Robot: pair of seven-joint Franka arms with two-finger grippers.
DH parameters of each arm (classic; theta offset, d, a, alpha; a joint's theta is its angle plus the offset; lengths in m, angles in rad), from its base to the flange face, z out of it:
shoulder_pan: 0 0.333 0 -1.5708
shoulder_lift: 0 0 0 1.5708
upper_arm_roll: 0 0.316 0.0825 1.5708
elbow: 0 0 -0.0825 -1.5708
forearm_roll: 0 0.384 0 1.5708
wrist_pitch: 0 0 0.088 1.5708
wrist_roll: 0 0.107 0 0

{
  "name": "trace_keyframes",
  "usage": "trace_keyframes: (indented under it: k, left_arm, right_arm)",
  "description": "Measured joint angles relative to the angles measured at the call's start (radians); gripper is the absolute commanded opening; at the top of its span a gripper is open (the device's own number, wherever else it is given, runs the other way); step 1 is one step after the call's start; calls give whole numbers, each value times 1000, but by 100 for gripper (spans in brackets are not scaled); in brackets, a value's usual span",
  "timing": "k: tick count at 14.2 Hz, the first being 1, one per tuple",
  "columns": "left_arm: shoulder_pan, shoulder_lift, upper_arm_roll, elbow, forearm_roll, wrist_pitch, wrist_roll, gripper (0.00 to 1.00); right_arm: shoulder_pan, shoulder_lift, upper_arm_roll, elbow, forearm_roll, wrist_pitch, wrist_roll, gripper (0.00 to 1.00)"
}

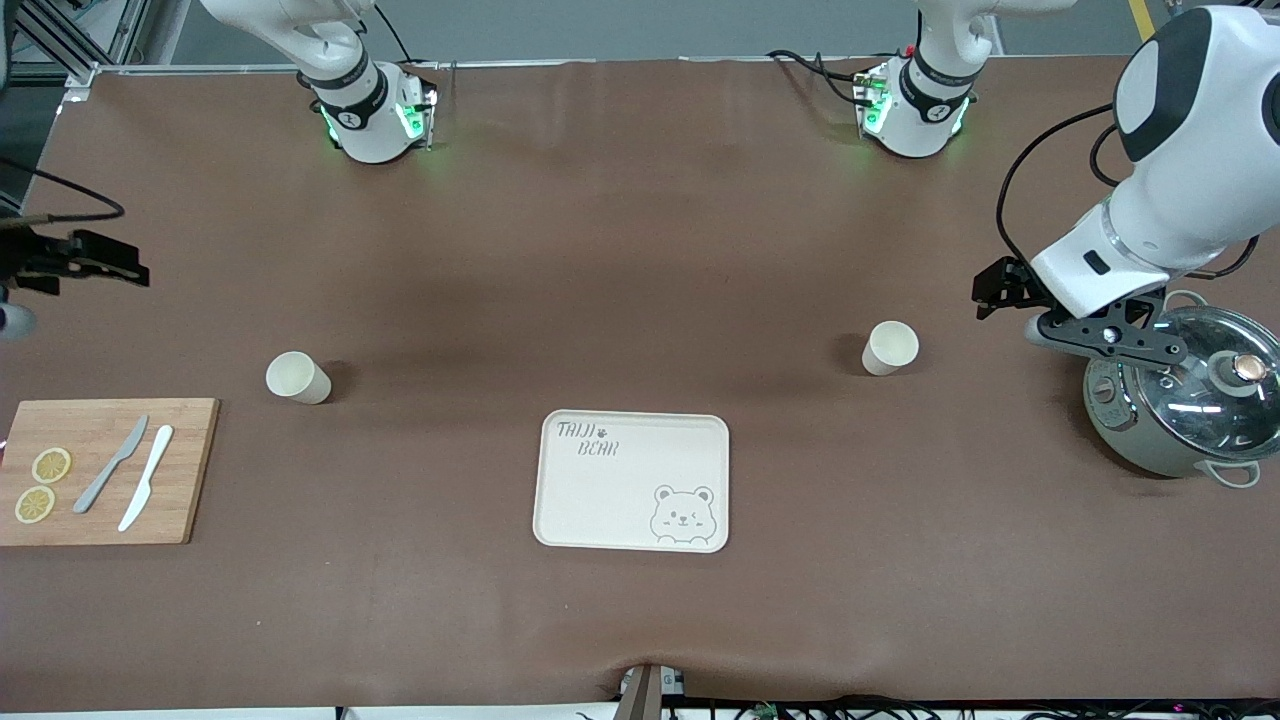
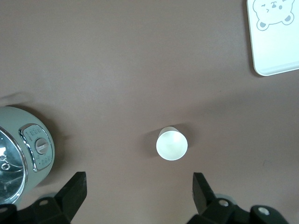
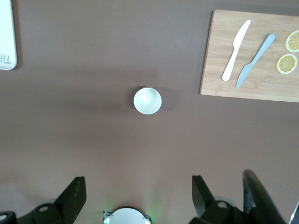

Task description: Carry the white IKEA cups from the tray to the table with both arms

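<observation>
Standing upright, mouths up, we see both cups (image 1: 890, 347) (image 1: 297, 377) on the surface (image 1: 640, 250). Our left gripper (image 2: 139, 196) and right gripper (image 3: 138, 196) hover spread wide, each above one cup.

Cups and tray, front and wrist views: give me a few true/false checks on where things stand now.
1. Both white cups, one toward the right arm's end and one toward the left arm's, stand on the bare table. True.
2. One cup already sits on the bear tray. False: the tray holds nothing.
3. The left pincer is open, holding nothing. True.
4. The right pincer is shut on a cup. False: it is open, with the cup standing free on the table.
5. Two knives lie on the cutting board. True.
</observation>
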Motion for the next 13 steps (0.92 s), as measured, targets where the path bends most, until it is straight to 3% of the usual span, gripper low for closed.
trace_keyframes:
  k: [5,9,13]
  left_arm:
    - [0,0,0,0,0,0,-1,100]
    - [0,0,0,0,0,-1,-2,100]
    - [0,0,0,0,0,-1,-2,100]
  right_arm:
    - [3,-145,13,-141,0,42,0,100]
    - [-15,-159,23,-163,0,43,6,100]
    - [-44,-159,87,-168,0,44,112,100]
